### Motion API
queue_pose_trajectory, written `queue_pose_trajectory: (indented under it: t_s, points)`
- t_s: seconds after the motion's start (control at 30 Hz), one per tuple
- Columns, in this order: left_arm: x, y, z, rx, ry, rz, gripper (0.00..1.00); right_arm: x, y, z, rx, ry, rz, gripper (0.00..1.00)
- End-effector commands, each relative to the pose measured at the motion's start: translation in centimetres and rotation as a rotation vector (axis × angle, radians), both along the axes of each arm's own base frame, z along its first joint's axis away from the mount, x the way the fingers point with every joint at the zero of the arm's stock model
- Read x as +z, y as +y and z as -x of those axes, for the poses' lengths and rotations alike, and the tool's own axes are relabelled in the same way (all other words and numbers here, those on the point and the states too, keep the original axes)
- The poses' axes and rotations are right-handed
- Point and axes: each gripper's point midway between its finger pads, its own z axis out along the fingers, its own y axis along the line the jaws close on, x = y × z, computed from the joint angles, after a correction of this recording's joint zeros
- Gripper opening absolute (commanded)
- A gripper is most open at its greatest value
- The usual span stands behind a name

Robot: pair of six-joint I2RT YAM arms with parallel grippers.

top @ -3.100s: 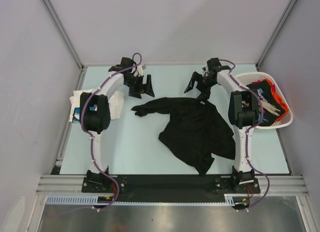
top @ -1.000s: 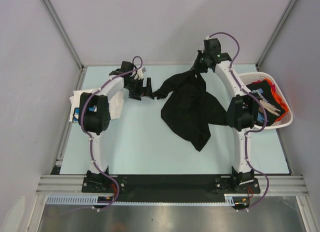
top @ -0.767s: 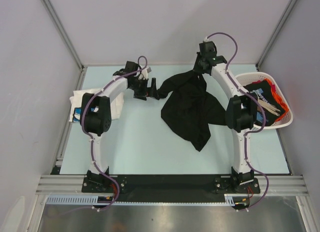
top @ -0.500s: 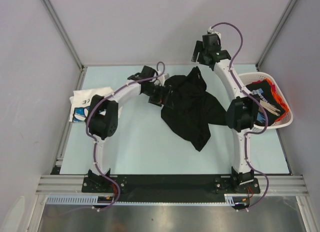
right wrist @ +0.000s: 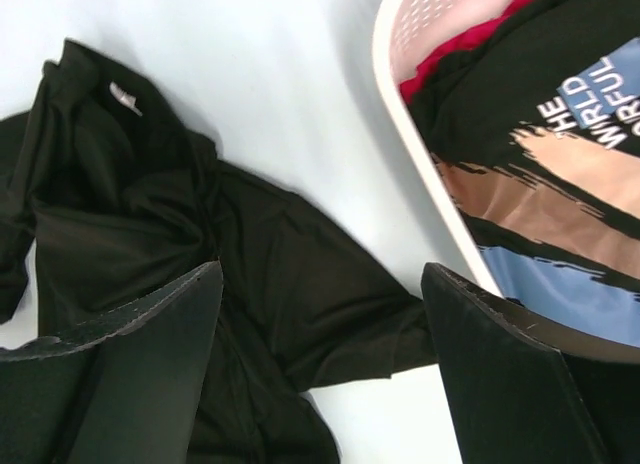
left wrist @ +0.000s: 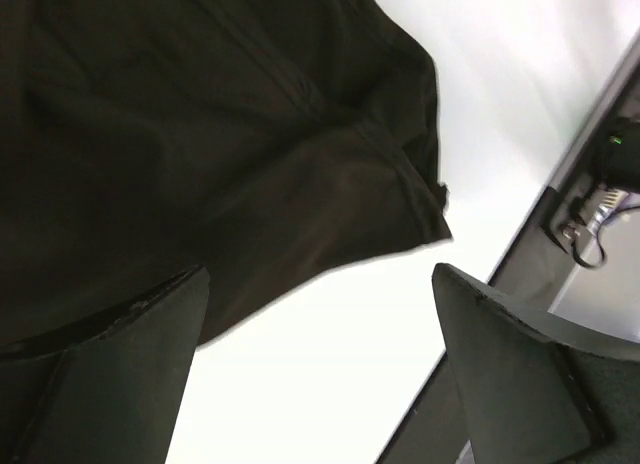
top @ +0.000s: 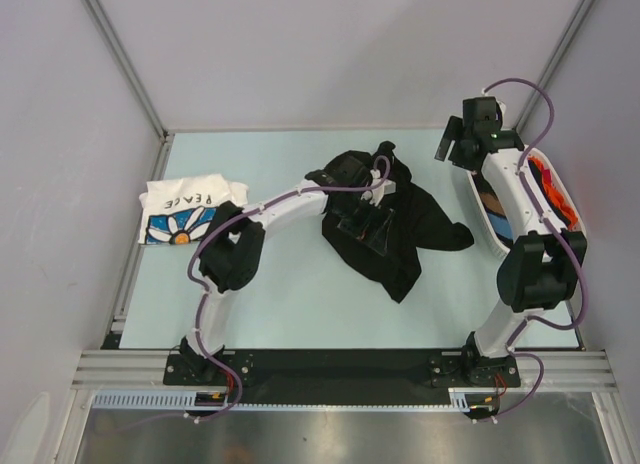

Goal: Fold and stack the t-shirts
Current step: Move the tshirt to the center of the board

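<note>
Left end effector [left wrist: 320, 276], jaws apart, over the crumpled black t-shirt [top: 425, 226] at mid-tabletop; right end effector [right wrist: 322, 272], jaws apart, high beside the basket [right wrist: 392, 94] at right.

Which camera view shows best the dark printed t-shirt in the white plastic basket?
The right wrist view: the dark printed t-shirt lies there in the white plastic basket with its lettering and colour bands clear. In the top view the right arm covers most of it. The left wrist view misses it.
</note>
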Motion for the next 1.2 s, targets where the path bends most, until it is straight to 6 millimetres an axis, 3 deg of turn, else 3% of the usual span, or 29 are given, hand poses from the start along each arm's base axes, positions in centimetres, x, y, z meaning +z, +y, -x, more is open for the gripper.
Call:
queue_pose_trajectory:
  t_s: [0.0,0.1,0.2,0.27,0.37,0.4,0.47,0.5,0.57,0.73,0.9,1.03,1.13,1.17]
  points:
    - [-1.1,-0.8,-1.7,0.006,-0.037,-0.054,1.0,0.4,1.4,0.5,0.059,-0.001,-0.018,0.86]
    - [-2.9,-1.7,-2.5,0.004,-0.058,-0.125,1.0,0.7,1.9,0.2,0.085,-0.007,-0.029,0.86]
    - [-5.5,-1.3,-2.9,0.003,-0.084,-0.238,1.0,1.2,2.1,0.0,0.107,-0.019,-0.027,0.86]
    - [-7.0,-0.4,-3.0,0.007,-0.075,-0.308,0.91,1.9,2.0,-0.4,0.112,-0.032,-0.025,0.86]
    - [-9.3,1.1,-2.9,0.014,-0.057,-0.408,0.38,2.5,1.8,-0.8,0.118,-0.044,-0.023,0.85]
    - [-9.8,1.8,-3.1,0.024,-0.057,-0.441,0.0,2.6,1.8,-1.0,0.121,-0.045,-0.027,0.85]
    - [-9.7,2.8,-3.3,0.068,-0.058,-0.474,0.0,2.6,2.0,-1.2,0.131,-0.046,-0.035,0.85]
    - [-8.4,3.5,-4.3,0.109,-0.089,-0.473,0.0,2.8,2.1,-1.3,0.136,-0.05,-0.041,0.85]
    - [-8.5,5.5,-4.2,0.172,-0.078,-0.502,0.0,2.4,2.3,-1.3,0.141,-0.041,-0.051,0.85]
    - [-6.6,13.7,-4.8,0.368,-0.101,-0.634,0.0,0.9,3.0,-1.1,0.155,-0.015,-0.086,0.84]
    - [-5.2,20.5,-2.7,0.505,-0.076,-0.774,0.0,-0.9,3.4,-1.1,0.166,0.036,-0.111,0.84]
    - [-5.6,23.3,-0.9,0.561,-0.014,-0.844,0.0,-3.6,4.3,-0.3,0.178,0.133,-0.158,0.84]
    - [-6.3,24.5,0.2,0.587,0.057,-0.875,0.01,-6.4,6.4,0.7,0.242,0.239,-0.263,0.84]
    - [-6.4,24.9,0.2,0.611,0.071,-0.887,0.2,-7.2,7.0,1.1,0.266,0.272,-0.288,0.84]
